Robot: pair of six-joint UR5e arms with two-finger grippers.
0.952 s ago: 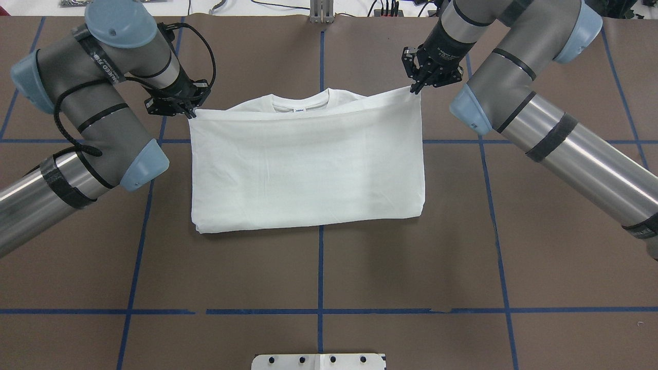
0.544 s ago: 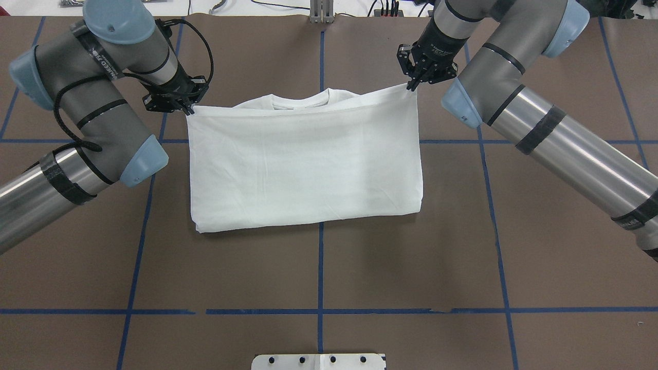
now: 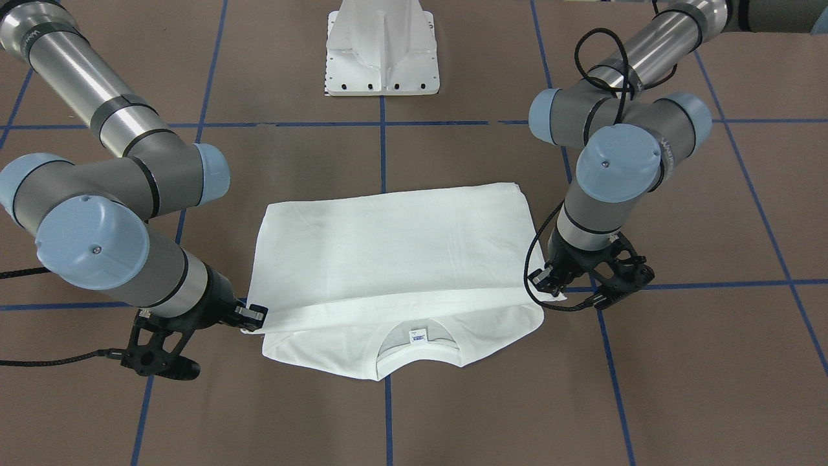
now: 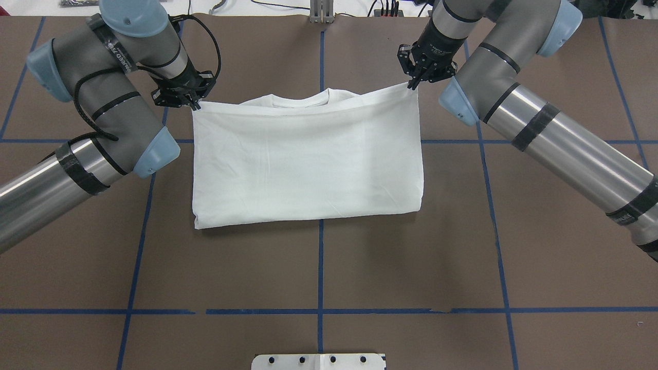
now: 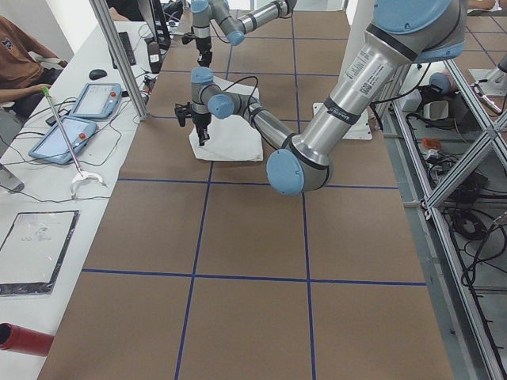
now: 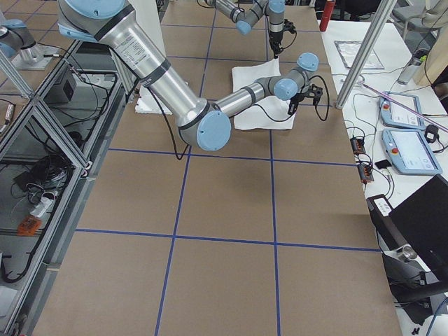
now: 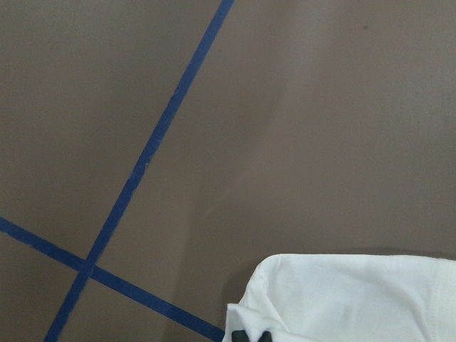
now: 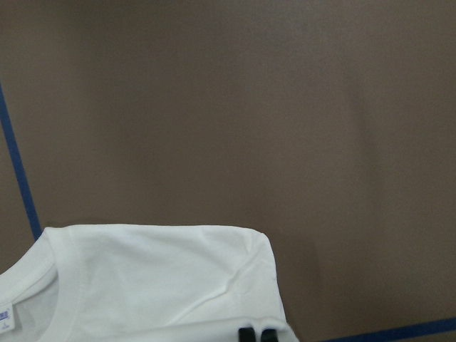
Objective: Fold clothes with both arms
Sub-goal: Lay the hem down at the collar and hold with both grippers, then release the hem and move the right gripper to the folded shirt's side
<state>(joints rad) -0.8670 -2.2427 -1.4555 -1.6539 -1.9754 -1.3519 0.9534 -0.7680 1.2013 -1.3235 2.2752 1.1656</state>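
T-shirt (image 4: pixel 308 159), white and folded into a broad rectangle, has its gripped edge held up above the brown table (image 4: pixel 318 267), stretched between my two sets of jaws. Since half a second ago my left gripper (image 4: pixel 195 105) has carried its corner farther from my base. The top layer's edge now runs nearly level from one grip to the other and covers more of the neckline. My right gripper (image 4: pixel 413 86) has hardly shifted. Both are clamped tight on the cloth, each pinching one corner of that top layer. Just beyond the line between my jaws the ribbed round collar (image 4: pixel 300 101) peeks out, and its small neck label (image 3: pixel 418 335) shows from the front. The fabric looks soft and matte with faint creases. The table covering is dull and smooth, crossed by blue tape lines (image 4: pixel 320 257).
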